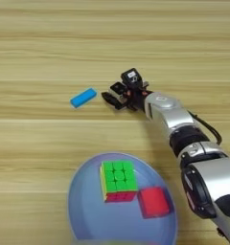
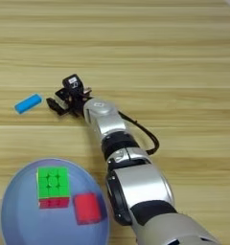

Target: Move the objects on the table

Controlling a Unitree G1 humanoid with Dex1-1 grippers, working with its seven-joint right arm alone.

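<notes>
The flat blue bar (image 1: 83, 97) lies bare on the light tan wooden table (image 1: 40, 48), well up from the large round blue plate (image 1: 83, 210) and just to the left of your right gripper (image 1: 112, 99). It is the one loose piece you can see on the wood; the green-and-red 3x3 puzzle cube (image 1: 119, 181) and the plain red cube (image 1: 153, 201) already sit side by side in the plate, nearly touching. No white dotted block shows in either view.

Your gripper's black fingers point left toward the bar with a gap of table between them and it. The fingers stand apart, though you cannot tell from these views how wide, with nothing pinched in them; the bar itself is clearly not held.

Expect the bar to be light, rigid and smooth, likely hard plastic, so it should slide or spin on the wood if you nudge one end. It lies slanted, its right end farther up the table. Take it across the narrow width near the middle, fingers squared to its long edges, and come down low, since it is thin and leaves little side face to grip.
</notes>
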